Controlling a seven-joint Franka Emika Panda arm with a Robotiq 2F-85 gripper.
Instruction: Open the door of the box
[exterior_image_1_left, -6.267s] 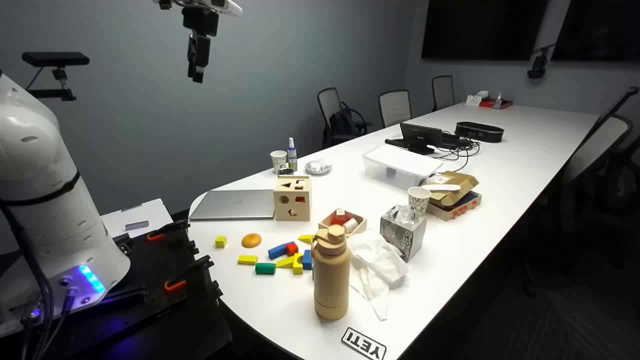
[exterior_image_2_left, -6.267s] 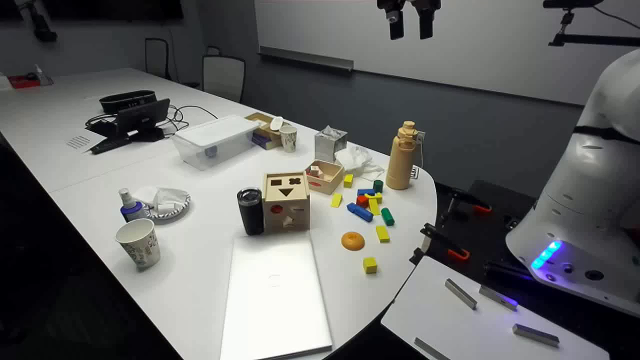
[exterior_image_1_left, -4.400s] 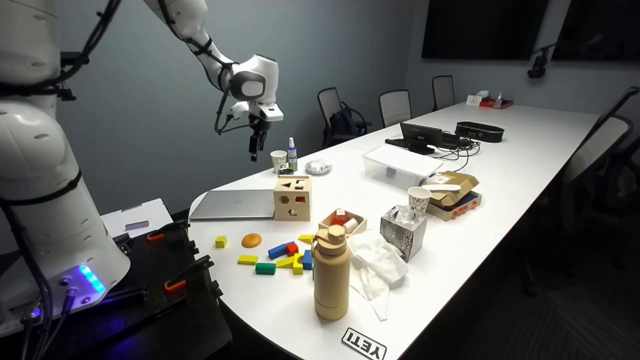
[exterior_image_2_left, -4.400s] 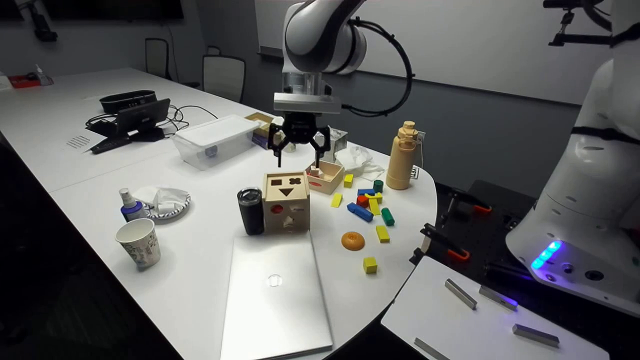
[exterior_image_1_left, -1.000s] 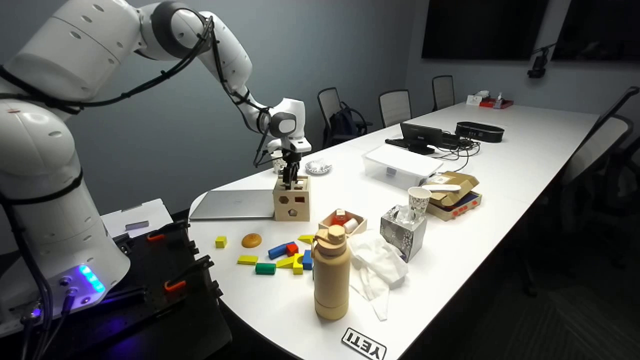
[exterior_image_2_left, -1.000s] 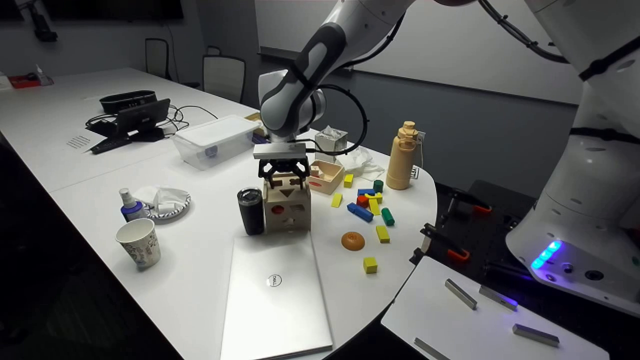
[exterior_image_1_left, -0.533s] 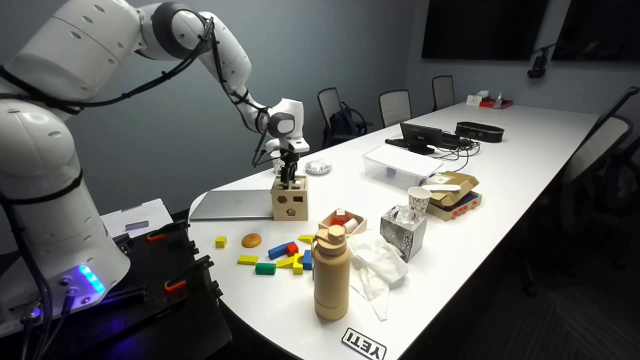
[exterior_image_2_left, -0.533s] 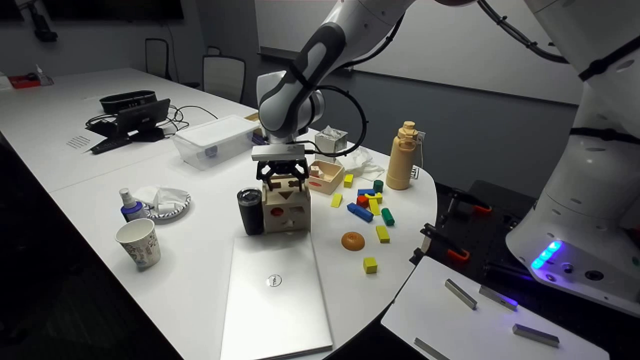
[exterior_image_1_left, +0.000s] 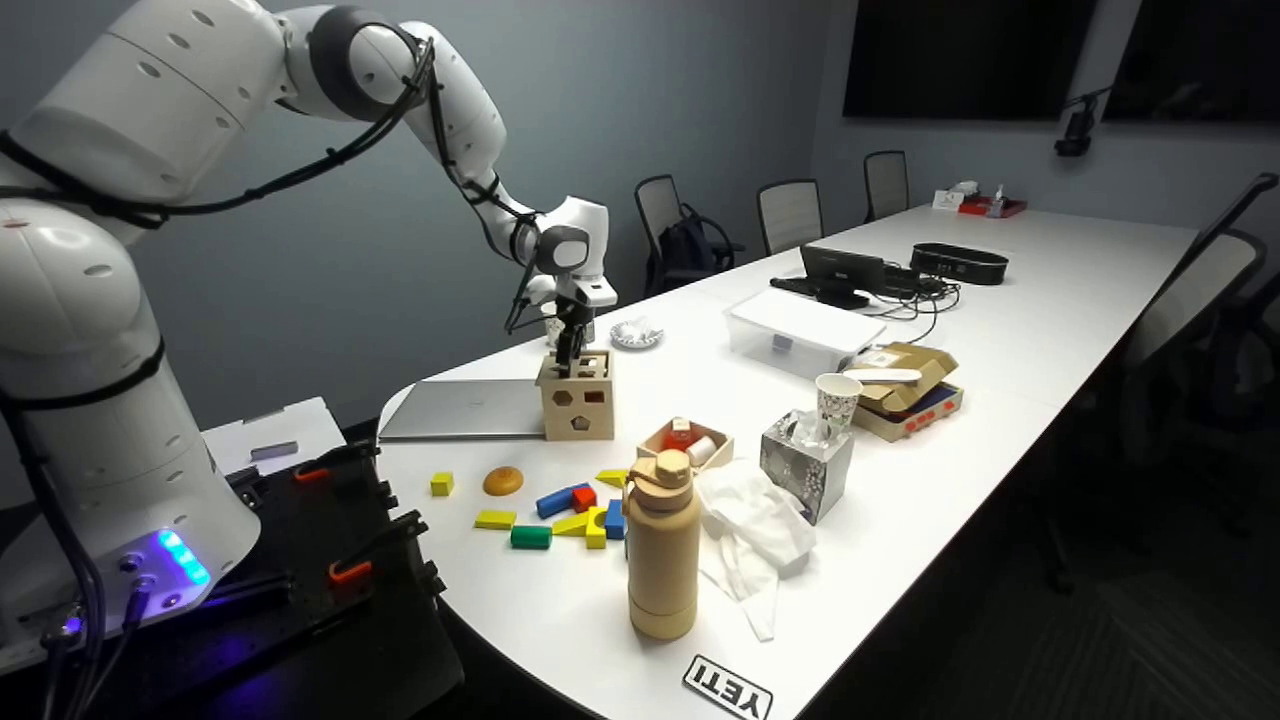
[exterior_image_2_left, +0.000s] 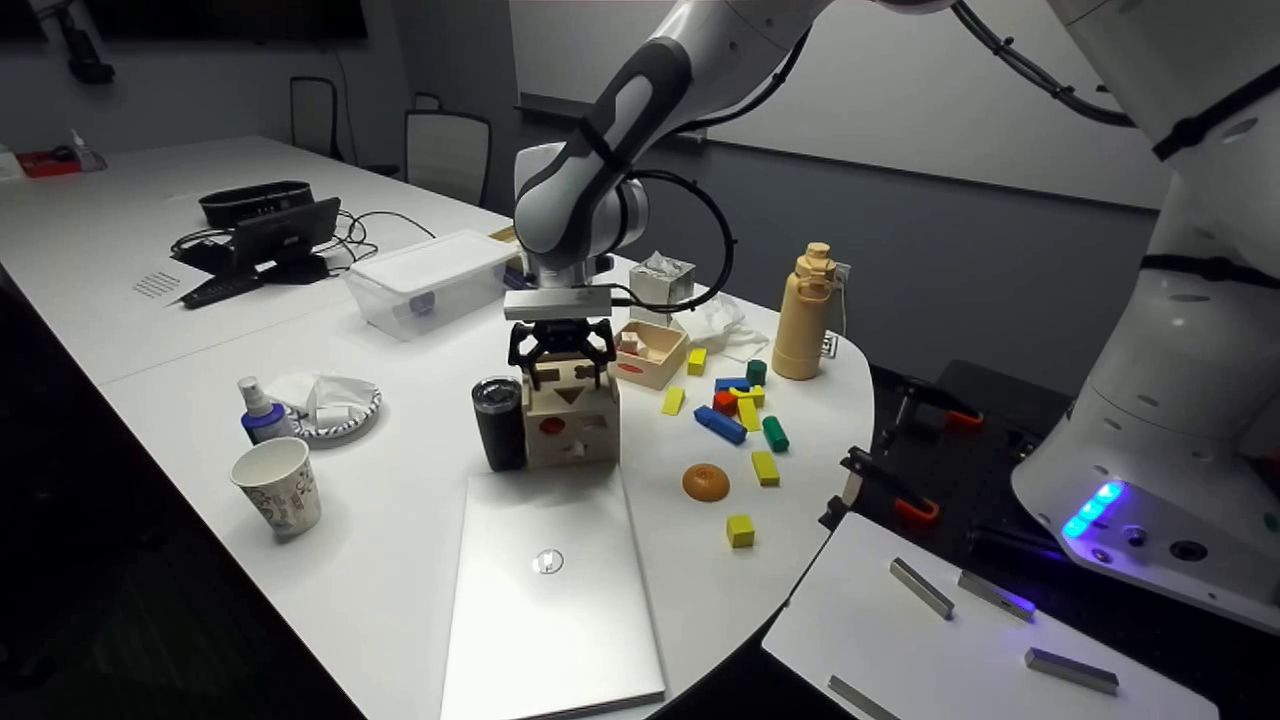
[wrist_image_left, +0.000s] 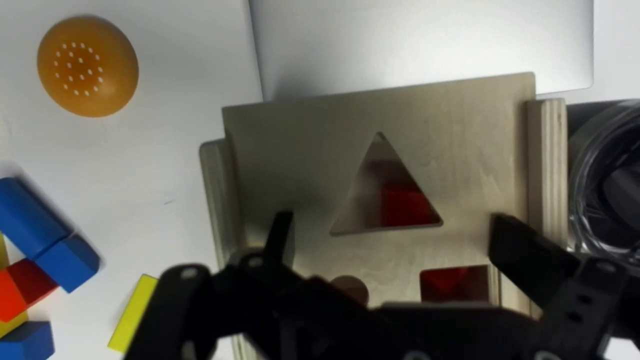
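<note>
In an exterior view my gripper (exterior_image_2_left: 567, 384) has its fingers spread apart at the top of the box (exterior_image_2_left: 573, 428) on the bench (exterior_image_2_left: 370, 560). In an exterior view a tan bottle (exterior_image_1_left: 664, 560) partly covers the wooden tray (exterior_image_1_left: 718, 456) holding a red piece (exterior_image_1_left: 679, 436) and a whitish one (exterior_image_1_left: 702, 451), and I can't make out what's in the clear bin (exterior_image_1_left: 808, 318). Wrist view: something red (wrist_image_left: 405, 206) shows inside the box, my gripper blocks part of its top, and the tumbler (wrist_image_left: 607, 190) is cut off.

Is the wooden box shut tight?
No, the box looks partly open: in the wrist view, its lid sticks out past the side walls. There, the end effector hides its other end.
</note>
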